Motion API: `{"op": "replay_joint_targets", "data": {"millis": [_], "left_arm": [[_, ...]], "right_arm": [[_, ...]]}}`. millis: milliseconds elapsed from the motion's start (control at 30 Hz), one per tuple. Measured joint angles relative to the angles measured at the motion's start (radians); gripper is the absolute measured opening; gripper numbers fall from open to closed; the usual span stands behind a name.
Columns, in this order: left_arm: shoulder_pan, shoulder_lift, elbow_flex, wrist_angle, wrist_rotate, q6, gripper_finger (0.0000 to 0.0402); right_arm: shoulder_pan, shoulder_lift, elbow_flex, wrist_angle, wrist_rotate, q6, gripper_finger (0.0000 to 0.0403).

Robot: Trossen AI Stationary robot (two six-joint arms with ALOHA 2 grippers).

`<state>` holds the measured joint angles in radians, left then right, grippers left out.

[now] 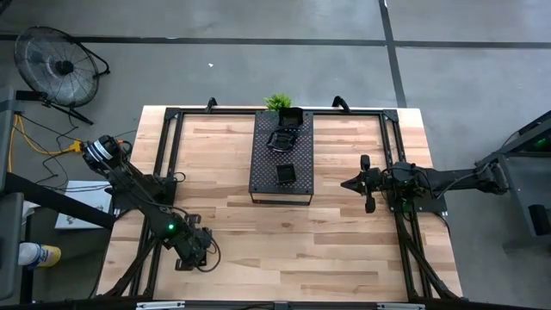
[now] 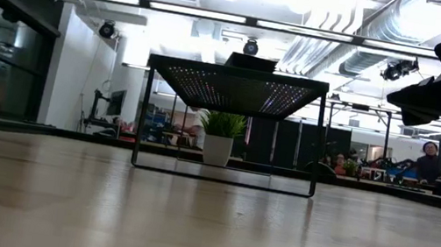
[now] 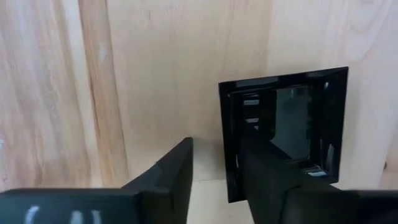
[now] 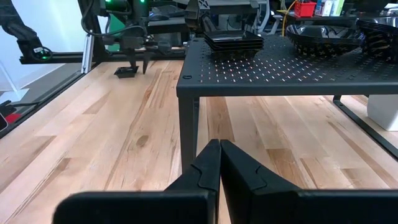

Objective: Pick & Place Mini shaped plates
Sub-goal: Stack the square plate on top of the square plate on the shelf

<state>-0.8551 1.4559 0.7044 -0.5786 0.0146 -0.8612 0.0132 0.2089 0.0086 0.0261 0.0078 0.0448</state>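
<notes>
A square glossy black mini plate point(image 3: 292, 121) lies flat on the wooden table near its front left corner. My left gripper point(image 3: 216, 148) points down over it, open, one finger point(image 3: 264, 177) over the plate's hollow and the other point(image 3: 175, 177) outside its rim. In the high view that gripper point(image 1: 188, 252) hides the plate. More mini plates point(image 1: 282, 140) sit on the perforated tray point(image 1: 263, 176); the right wrist view shows a stack point(image 4: 233, 40) of them. My right gripper point(image 4: 219, 158) is shut and holds nothing, level at the table's right point(image 1: 348, 183). My left gripper straddles the plate's side rim point(image 3: 227, 155) from above, one finger inside the hollow and one outside. A strip of table shows between the outer finger and the rim. I cannot tell whether the inner finger touches the plate, which lies flat on the table.
The raised tray stands on thin legs point(image 2: 143, 120) at the table's far middle, with a small green plant point(image 1: 277, 102) behind it. Black frame rails point(image 1: 392, 155) run along the table's sides. Bare wood point(image 1: 284, 241) lies between the arms. A fan point(image 1: 56, 65) stands on the floor.
</notes>
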Motion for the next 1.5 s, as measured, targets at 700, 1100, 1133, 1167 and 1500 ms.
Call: {"op": "replay_joint_targets", "data": {"millis": [700,1100,1133,1167,1500], "left_arm": [[0.000,0.000,0.059,0.000,-0.033,0.062,0.0003],[0.150,0.000,0.116,-0.001,-0.248,0.145,0.0001],[0.170,0.000,0.126,0.000,-0.253,0.174,0.0001],[0.192,0.000,0.136,0.000,-0.253,0.207,0.0001],[0.439,0.000,0.329,-0.002,-0.218,0.657,0.0001]], "right_arm": [[0.000,0.000,0.000,0.000,0.000,0.000,0.0005],[0.000,0.000,0.000,0.000,0.000,0.000,0.0004],[0.000,0.000,0.000,0.000,0.000,0.000,0.0005],[0.000,0.000,0.000,0.000,0.000,0.000,0.0005],[0.000,0.000,0.000,0.000,0.000,0.000,0.0005]]}}
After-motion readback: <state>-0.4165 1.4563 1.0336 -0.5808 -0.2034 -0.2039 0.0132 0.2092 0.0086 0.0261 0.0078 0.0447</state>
